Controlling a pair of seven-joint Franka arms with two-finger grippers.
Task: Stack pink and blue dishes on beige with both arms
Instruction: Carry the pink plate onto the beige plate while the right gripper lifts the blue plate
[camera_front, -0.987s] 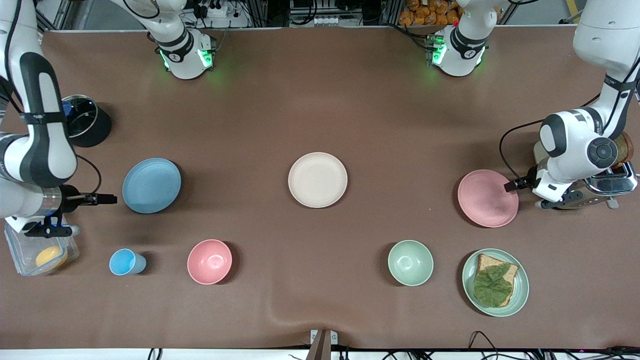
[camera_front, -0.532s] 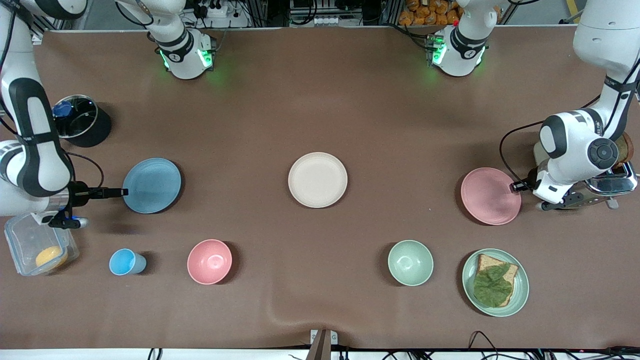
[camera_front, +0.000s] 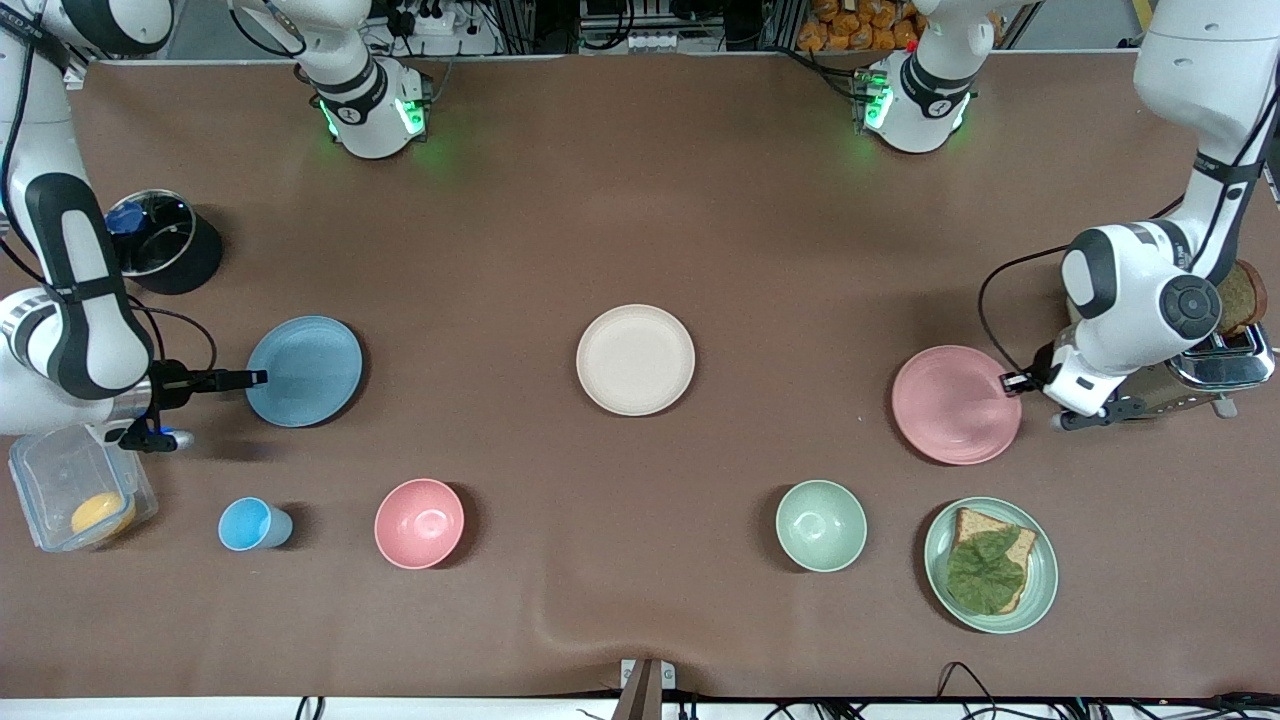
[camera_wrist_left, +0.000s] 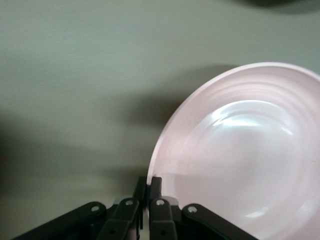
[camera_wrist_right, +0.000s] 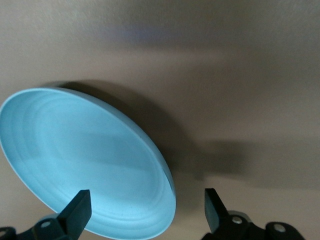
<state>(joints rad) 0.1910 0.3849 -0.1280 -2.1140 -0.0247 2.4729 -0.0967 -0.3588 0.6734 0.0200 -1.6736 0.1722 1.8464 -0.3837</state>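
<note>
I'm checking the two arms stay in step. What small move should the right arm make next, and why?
Probably shut the right tool on the blue plate: its fingers stand open with the rim between them, while the left tool already pinches the pink plate, which looks tilted.

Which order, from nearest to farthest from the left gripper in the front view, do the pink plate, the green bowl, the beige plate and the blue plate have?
From the left gripper:
1. Pink plate, gripped at its rim.
2. Green bowl, nearer the front camera.
3. Beige plate, mid-table.
4. Blue plate, toward the right arm's end.
</note>
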